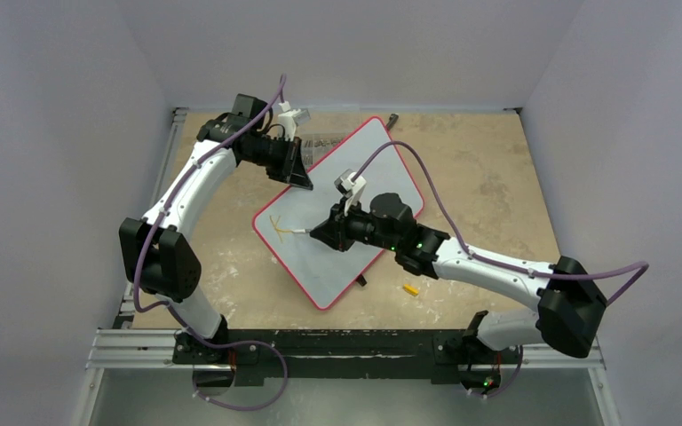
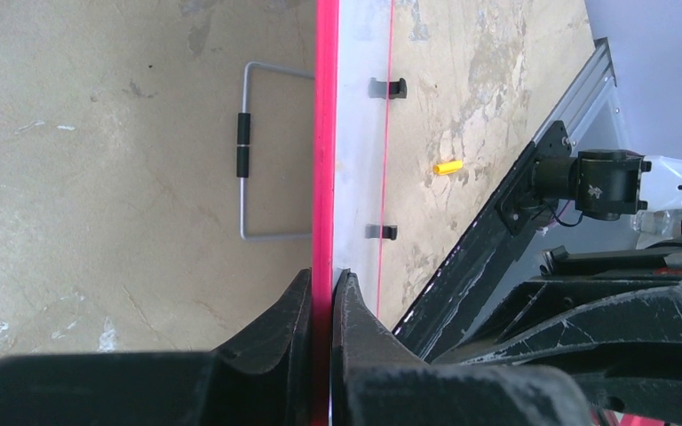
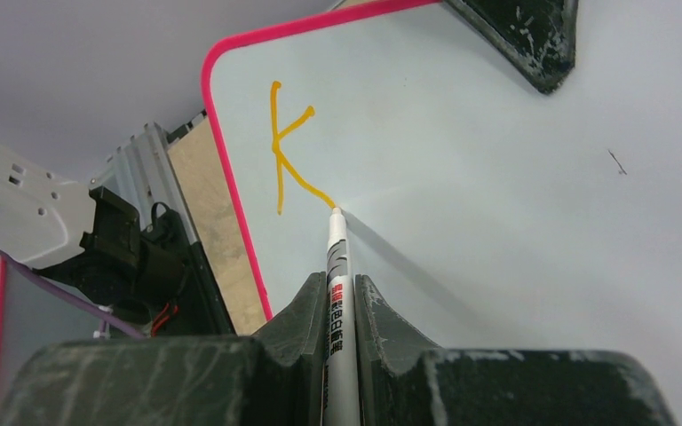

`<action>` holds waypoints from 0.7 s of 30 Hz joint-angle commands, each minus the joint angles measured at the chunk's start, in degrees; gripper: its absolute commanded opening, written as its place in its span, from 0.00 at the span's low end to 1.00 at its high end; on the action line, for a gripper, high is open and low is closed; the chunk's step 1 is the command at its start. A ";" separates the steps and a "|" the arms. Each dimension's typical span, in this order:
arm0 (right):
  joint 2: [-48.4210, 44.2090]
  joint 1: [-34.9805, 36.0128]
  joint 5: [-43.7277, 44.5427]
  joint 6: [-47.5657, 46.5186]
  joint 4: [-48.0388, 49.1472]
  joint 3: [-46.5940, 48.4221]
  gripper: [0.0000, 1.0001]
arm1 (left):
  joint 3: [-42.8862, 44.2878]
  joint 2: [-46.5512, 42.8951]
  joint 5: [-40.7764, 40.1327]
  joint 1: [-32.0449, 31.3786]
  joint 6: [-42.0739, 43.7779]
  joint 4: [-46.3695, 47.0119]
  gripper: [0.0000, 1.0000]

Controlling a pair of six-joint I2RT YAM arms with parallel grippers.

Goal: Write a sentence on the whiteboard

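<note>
Whiteboard (image 1: 324, 186): it is held up over the middle of the table (image 1: 497, 177) and turned at a slant, so one corner is pointed at the arms.
Left gripper (image 1: 305, 180): its fingers are squeezed narrow on the red frame at the board's far left edge. In the left wrist view the frame is seen edge-on between them.
Right gripper (image 1: 320, 232): it is held over the board, and its fingers are closed tight on the marker (image 3: 337, 266).
Marker tip: it is pressed on the board at the end of the letter's lower leg.
Sentence (image 3: 286, 151): only one orange letter, a K, is seen. It is drawn near the board's left corner.
Yellow cap (image 1: 410, 288): it is laid on the table near the board's right edge, not touching it.
Wire loop (image 2: 244, 146): a grey loop with a black sleeve is seen on the table beside the frame.
</note>
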 commanded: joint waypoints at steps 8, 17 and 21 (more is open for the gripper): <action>-5.82 -0.44 0.64 0.50 1.55 0.66 0.00 | -0.55 -0.77 -9.63 -0.43 2.92 -1.28 0.00; -0.62 -0.41 -0.15 0.93 3.65 3.98 0.00 | -0.64 -0.84 -9.62 -0.43 2.92 -1.27 0.00; 0.74 -0.41 -0.15 1.06 4.51 4.57 0.00 | -0.55 -0.74 -9.54 -0.43 2.89 -1.30 0.00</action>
